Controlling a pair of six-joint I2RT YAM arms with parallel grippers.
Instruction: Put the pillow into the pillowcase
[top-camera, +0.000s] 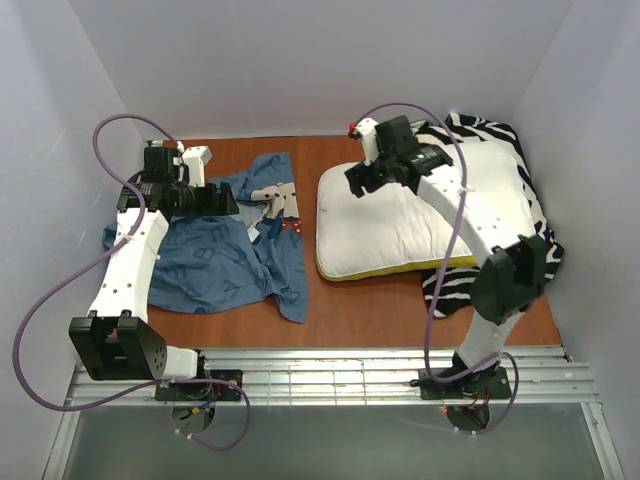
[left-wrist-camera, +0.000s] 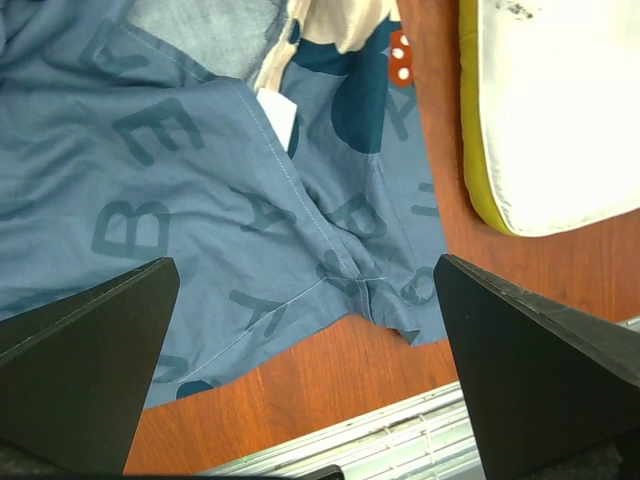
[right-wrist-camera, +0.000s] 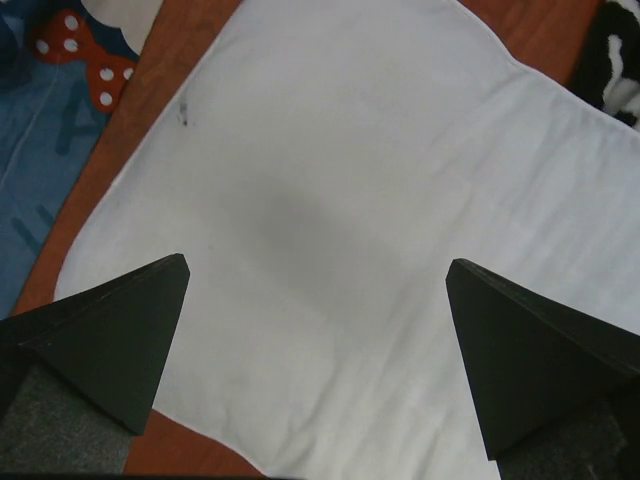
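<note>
Left hand (left-wrist-camera: 305, 265) hung spread wide over the crumpled pillowcase (top-camera: 215, 255) on the surface's (top-camera: 380, 300) left, right hand (right-wrist-camera: 318, 260) equally open above the pillow (top-camera: 380, 235) just right of it, lying long-ways left-to-right.

Black-and-white zebra-striped cloth (top-camera: 485, 130) along the right side of the reddish-brown table (top-camera: 370, 300), white walls (top-camera: 330, 60) around

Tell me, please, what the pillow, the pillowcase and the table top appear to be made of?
The pillow: matte white woven cloth over what seems to be soft filling, judging by its puffed shape, with a yellow edge beneath. The pillowcase: thin, matte, printed, cotton-like fabric, with stitched hems and soft creases. The table top: smooth and reddish-brown, probably wood or wood-look laminate.
</note>
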